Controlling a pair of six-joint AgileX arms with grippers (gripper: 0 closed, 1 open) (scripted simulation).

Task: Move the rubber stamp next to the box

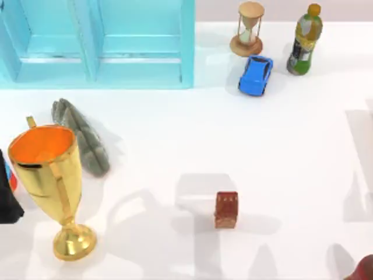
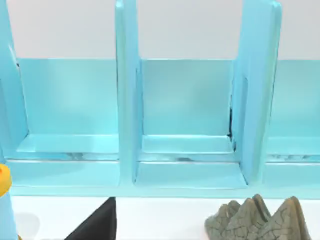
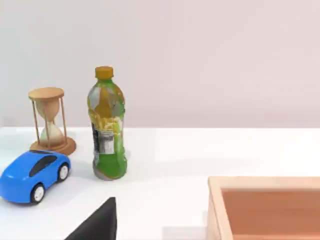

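The rubber stamp [image 1: 226,209], a small reddish-brown block with a speckled top, stands on the white table at the front middle with nothing touching it. The box [image 3: 265,206], light wood with an open top, sits low in the right wrist view, cut off by the picture's edge. A dark wedge of my left gripper [image 2: 95,226] shows in the left wrist view, facing the light blue shelf [image 2: 187,150]. A like wedge of my right gripper [image 3: 95,225] shows in the right wrist view, short of the box and far from the stamp.
A gold trophy [image 1: 49,175] and a grey rock [image 1: 81,137] stand at the left, beside a black shape [image 1: 9,192] at the edge. The blue shelf [image 1: 99,44] fills the back left. An hourglass [image 1: 249,29], bottle [image 1: 305,39] and blue toy car [image 1: 256,74] stand back right. A dark red object [image 1: 364,270] sits front right.
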